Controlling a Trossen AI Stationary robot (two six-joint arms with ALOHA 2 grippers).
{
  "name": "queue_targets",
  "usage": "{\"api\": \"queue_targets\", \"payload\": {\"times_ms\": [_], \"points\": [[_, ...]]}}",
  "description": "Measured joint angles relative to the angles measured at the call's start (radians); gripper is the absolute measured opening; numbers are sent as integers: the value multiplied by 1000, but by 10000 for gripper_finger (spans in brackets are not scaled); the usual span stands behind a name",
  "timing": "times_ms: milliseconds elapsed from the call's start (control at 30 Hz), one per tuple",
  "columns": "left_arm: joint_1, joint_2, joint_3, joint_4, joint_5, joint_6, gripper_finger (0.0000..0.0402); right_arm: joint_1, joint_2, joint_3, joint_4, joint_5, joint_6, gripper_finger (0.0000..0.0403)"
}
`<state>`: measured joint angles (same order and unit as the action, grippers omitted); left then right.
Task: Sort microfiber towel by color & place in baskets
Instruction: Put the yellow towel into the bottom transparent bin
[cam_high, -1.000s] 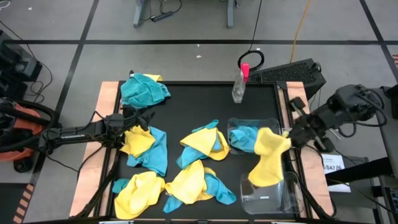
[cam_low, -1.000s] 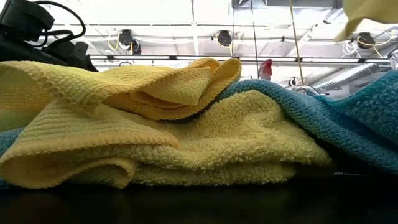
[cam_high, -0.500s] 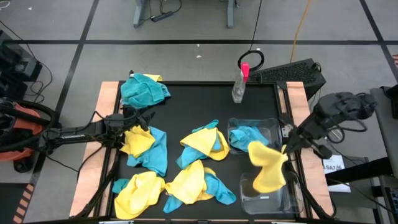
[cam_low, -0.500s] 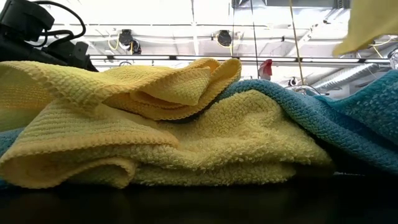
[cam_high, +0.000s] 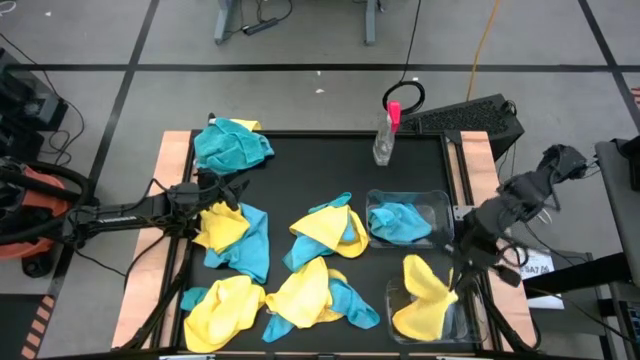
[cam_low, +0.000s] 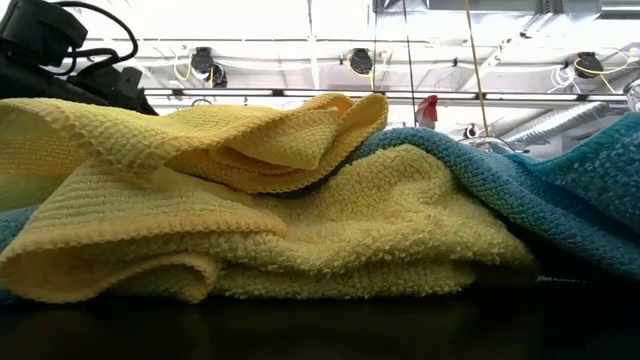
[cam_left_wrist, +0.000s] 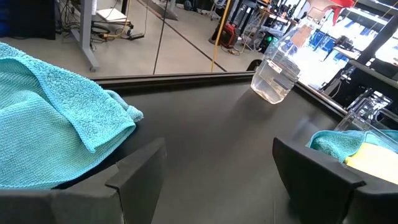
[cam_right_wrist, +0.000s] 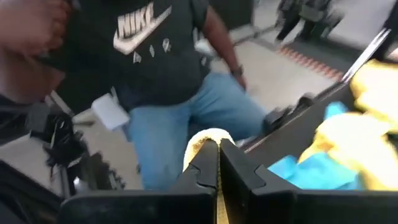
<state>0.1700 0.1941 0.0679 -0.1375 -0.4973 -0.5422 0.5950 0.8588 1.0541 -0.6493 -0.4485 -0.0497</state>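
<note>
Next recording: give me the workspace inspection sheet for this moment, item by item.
Surface: black table top, wooden side strips.
Job's things: far basket holds a blue towel; near basket has a yellow towel going in; loose yellow and blue towels across the mat.
Clutter: spray bottle at the far edge.
Grippers: right gripper shut on the yellow towel over the near basket; left gripper open, waiting at table's left.
Cables: loops on the floor beyond the table.
Surroundings: a person stands nearby.

Around my table: grey floor (cam_high: 300, 40) crossed by dark tape lines (cam_high: 140, 60). Metal desk legs (cam_high: 228, 20) stand beyond. Overhead, ceiling pipes (cam_low: 300, 95). A person in jeans (cam_right_wrist: 186, 118) stands nearby.
</note>
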Motion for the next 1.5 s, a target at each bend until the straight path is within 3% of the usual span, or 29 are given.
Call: {"api": "queue_targets", "payload": {"times_ms": [467, 733, 867, 1000, 1133, 1267, 1500], "points": [[0, 0, 0, 0, 0, 0, 299, 133, 140, -306, 466, 16, 284, 0], [0, 0, 0, 0, 0, 0, 299, 185, 312, -351, 524, 118, 432, 2], [0, 0, 0, 0, 0, 0, 299, 214, 391, -351, 532, 165, 489, 32], [0, 0, 0, 0, 0, 0, 299, 226, 417, -350, 530, 215, 531, 98], [0, 0, 0, 0, 0, 0, 299, 225, 396, -325, 467, 245, 553, 179], [0, 0, 0, 0, 0, 0, 299, 226, 367, -260, 255, 359, 558, 237], [0, 0, 0, 0, 0, 0, 299, 225, 358, -133, -300, 542, 654, 255]]}}
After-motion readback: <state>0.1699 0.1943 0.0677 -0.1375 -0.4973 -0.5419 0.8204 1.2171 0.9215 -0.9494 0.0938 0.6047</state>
